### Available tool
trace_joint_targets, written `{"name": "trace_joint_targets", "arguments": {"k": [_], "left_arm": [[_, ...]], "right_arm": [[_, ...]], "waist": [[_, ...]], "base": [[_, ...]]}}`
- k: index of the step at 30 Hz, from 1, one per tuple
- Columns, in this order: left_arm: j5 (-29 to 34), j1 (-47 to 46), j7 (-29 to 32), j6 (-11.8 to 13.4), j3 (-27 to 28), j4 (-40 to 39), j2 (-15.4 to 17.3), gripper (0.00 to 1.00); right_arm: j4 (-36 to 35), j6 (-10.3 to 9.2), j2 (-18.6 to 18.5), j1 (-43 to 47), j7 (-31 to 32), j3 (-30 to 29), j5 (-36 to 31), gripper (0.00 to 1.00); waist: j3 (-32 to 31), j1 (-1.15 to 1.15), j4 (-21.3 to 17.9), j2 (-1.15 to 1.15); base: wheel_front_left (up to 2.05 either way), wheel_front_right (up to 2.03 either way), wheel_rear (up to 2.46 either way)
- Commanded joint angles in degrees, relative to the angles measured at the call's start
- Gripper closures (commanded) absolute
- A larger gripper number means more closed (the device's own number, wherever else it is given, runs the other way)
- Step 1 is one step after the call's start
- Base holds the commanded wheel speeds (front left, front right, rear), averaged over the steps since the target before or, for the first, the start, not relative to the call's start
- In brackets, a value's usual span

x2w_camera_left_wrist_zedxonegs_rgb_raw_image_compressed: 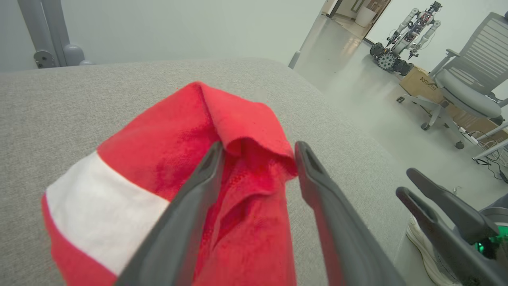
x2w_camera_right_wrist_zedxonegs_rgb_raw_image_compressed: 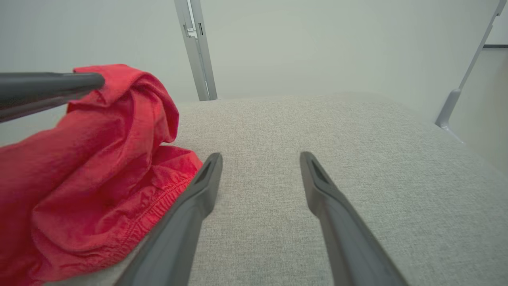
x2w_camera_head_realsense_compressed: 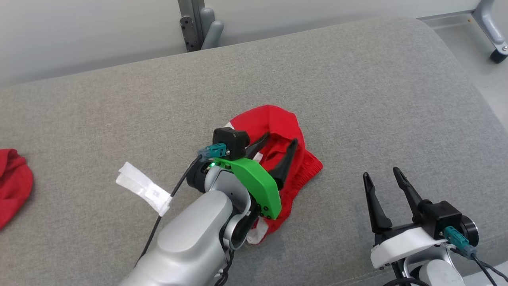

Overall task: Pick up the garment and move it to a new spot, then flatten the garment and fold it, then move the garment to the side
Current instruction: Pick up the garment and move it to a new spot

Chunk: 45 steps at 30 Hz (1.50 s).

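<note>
Garment [x2w_camera_head_realsense_compressed: 286, 124], red and crumpled, is seen from the head camera heaped on the grey cushion [x2w_camera_head_realsense_compressed: 369, 95] rather than spread out. The left gripper [x2w_camera_head_realsense_compressed: 279, 142] is held directly over the garment, jaws parted and nothing clamped. The right gripper [x2w_camera_head_realsense_compressed: 381, 173] is parked well to the right of the garment, likewise spread and empty. A second red cloth [x2w_camera_head_realsense_compressed: 14, 178] is seen far to the left of the garment. A mistaken reach for it is judged possible, since the two are alike in colour.

From the left wrist camera, a raised fold of the garment [x2w_camera_left_wrist_zedxonegs_rgb_raw_image_compressed: 178, 131] is shown between the parted fingers of the left gripper [x2w_camera_left_wrist_zedxonegs_rgb_raw_image_compressed: 260, 149]. A snag is judged the nearest risk: if the arm is lifted away, the fold could be caught on a finger and the heap dragged out of place. A white band [x2w_camera_left_wrist_zedxonegs_rgb_raw_image_compressed: 99, 206] is seen along the garment's near edge.

From the right wrist camera, the garment [x2w_camera_right_wrist_zedxonegs_rgb_raw_image_compressed: 99, 159] is shown just left of the open right gripper [x2w_camera_right_wrist_zedxonegs_rgb_raw_image_compressed: 260, 157], with its gathered hem [x2w_camera_right_wrist_zedxonegs_rgb_raw_image_compressed: 158, 206] close beside one finger. One left-arm finger [x2w_camera_right_wrist_zedxonegs_rgb_raw_image_compressed: 59, 84] is seen at the garment's top. Flattening is judged not yet done. With the layers so bunched, two could be pinched together and the cloth spread out twisted.
</note>
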Motion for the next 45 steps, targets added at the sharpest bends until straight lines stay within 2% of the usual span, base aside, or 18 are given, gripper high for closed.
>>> {"name": "trace_joint_targets", "arguments": {"k": [1,6,10,13,19,26,30,34,36,42,45], "left_arm": [[-1.26,-1.52,-0.86,-0.51,-1.39,0.38,0.19,0.0],[-4.73,-3.75,-4.48,-0.67,-5.54,1.25,0.25,0.0],[-5.73,-4.94,-8.1,0.21,-5.9,1.34,0.24,0.0],[-4.22,-4.63,-10.17,1.26,-4.99,1.13,0.69,0.0],[1.8,-0.1,-11.7,5.26,-2.55,-3.94,6.35,0.0],[10.08,13.28,-11.65,10.12,6.28,-16.34,14.28,0.0],[15.15,23.24,-11.66,11.52,12.75,-21.18,17.64,0.0],[19.07,29.31,-11.67,10.65,17.55,-23.26,18.98,0.0],[20.84,33.14,-11.67,9.9,21.07,-24.47,18.66,0.0],[26.28,41.21,-11.67,4.23,31.22,-25.85,16.49,0.0],[28.55,43.77,-11.68,1.11,35.86,-25.91,14.37,0.0]], "right_arm": [[0.15,-0.02,0.0,-0.18,-0.18,0.07,-0.28,0.0],[-0.05,-0.02,0.01,-0.16,-0.18,-0.4,-0.1,0.0],[-0.17,-0.02,0.0,0.56,-0.18,-0.76,-0.07,0.0],[-0.72,-0.02,0.0,1.22,-0.18,-1.07,-0.45,0.0],[-2.91,-0.02,-0.01,2.69,-0.18,-2.78,-1.9,0.0],[-4.55,-0.02,-1.25,4.18,-0.18,-4.44,-3.12,0.0],[-5.34,-0.02,-1.37,5.08,-0.18,-5.71,-3.61,0.0],[-5.46,-0.02,-1.63,5.75,-0.19,-6.08,-4.22,0.0],[-5.46,-0.02,-1.81,6.17,-0.19,-6.25,-4.28,0.0],[-5.54,-0.02,-1.94,7.12,-0.18,-7.64,-4.44,0.0],[-5.17,-0.02,-2.25,7.46,-0.19,-8.53,-4.38,0.0]], "waist": [[0.05,0.0,0.21,0.0],[-0.11,0.0,1.46,0.0],[-0.6,0.0,2.49,0.0],[-1.19,0.0,3.19,0.0],[-2.42,0.0,5.28,0.0],[-4.47,0.0,6.98,0.0],[-4.97,0.0,7.61,0.0],[-5.15,0.0,8.49,0.0],[-5.22,0.0,8.97,0.0],[-5.29,0.0,10.29,0.0],[-5.69,0.0,10.72,0.0]], "base": [[0.0,0.0,0.0],[0.0,0.0,0.0],[0.0,0.0,0.0],[0.0,0.0,0.0],[0.0,0.0,0.0],[0.0,0.0,0.0],[0.0,0.0,0.0],[0.0,0.0,0.0],[0.0,0.0,0.0],[0.0,0.0,0.0],[0.0,0.0,0.0]]}}
